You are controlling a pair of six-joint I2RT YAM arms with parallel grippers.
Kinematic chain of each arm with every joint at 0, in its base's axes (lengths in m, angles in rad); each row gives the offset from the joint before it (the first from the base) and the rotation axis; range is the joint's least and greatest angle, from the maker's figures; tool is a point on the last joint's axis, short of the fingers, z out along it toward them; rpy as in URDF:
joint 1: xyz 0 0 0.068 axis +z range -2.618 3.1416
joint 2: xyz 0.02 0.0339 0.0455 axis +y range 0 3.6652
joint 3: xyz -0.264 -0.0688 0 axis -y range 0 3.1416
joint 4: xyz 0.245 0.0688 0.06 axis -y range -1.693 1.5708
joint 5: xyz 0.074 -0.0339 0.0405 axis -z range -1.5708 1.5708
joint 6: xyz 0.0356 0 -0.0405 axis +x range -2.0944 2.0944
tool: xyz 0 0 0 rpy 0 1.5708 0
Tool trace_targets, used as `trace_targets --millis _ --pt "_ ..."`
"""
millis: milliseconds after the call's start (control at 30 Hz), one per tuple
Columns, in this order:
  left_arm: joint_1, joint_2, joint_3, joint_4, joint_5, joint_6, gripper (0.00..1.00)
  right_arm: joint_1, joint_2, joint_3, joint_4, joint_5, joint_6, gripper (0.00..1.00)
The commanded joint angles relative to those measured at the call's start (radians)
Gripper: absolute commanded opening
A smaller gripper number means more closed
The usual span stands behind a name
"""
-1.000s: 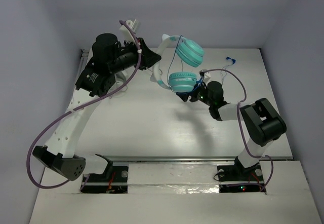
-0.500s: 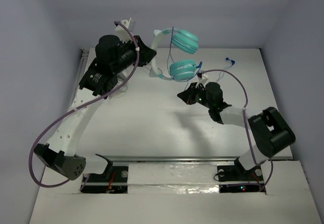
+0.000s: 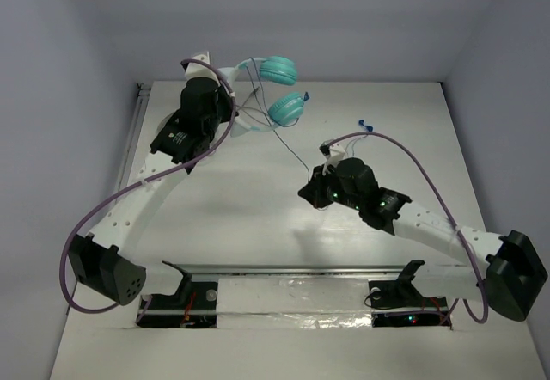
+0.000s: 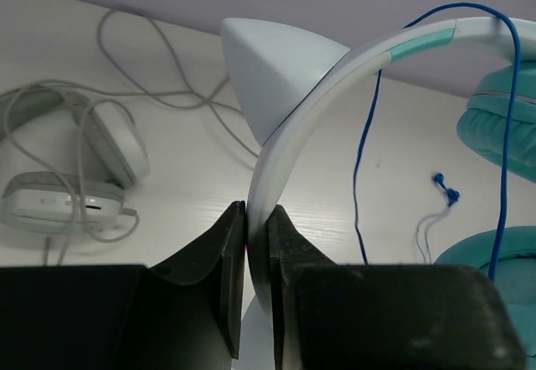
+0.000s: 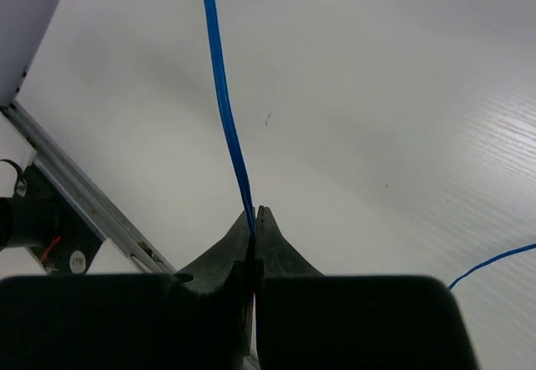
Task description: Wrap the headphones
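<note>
The headphones (image 3: 280, 71) hang above the far left of the table, with two round teal ear cups (image 4: 501, 127) and a white headband (image 4: 295, 131) that bears a white cat-ear cone. My left gripper (image 3: 228, 88) is shut on the headband, its jaws (image 4: 258, 219) pinching the band edge-on. The thin dark blue cable (image 3: 284, 144) runs from the cups down to my right gripper (image 3: 306, 193). That gripper (image 5: 255, 213) is shut on the cable (image 5: 219, 77), which stretches straight up and away from the fingertips. The cable's blue plug end (image 3: 365, 125) lies on the table.
All-white headphones (image 4: 79, 169) with a pale tangled cord lie on the table at the far left, under the held pair. A loose stretch of blue cable (image 5: 494, 259) crosses the white table (image 3: 223, 217). A metal rail (image 5: 75, 194) runs along the near edge.
My right gripper has shut on the blue cable and drawn it toward the near side. The left arm has carried the headphones left and farther back.
</note>
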Motion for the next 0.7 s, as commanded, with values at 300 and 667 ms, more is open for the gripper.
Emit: trace_targets --millis 300,667 --pt "0.002 0.017 -0.1 0.12 -0.127 0.004 0.0 0.13 -0.022 0.351 -0.52 0.169 -0.113 0.0" --pt "-0.113 0.065 -0.212 0.038 -0.117 0.041 0.0 0.141 0.059 0.566 -0.649 0.299 -0.225 0.0"
